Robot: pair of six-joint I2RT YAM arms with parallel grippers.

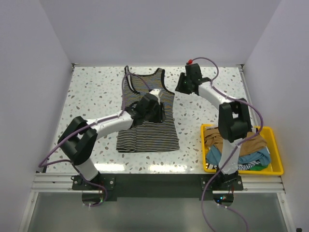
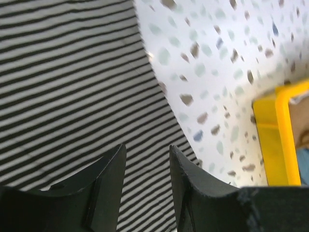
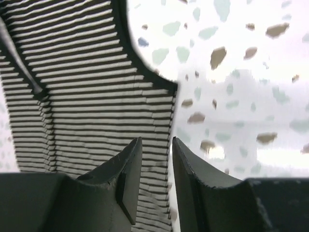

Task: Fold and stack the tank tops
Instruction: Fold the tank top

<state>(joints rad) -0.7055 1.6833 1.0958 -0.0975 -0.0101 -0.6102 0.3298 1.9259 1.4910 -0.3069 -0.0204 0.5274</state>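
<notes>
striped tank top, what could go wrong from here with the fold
1. The left pincer hangs open over the middle of the striped tank top, not an edge; closing there could bunch the cloth and spoil a clean fold.
2. The right pincer sits open right at the side edge below the armhole; it might pinch only the edge, or miss onto the table.

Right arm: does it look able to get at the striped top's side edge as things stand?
Likely yes: its tool hovers open and empty at the edge of the top, nothing in between.
</notes>
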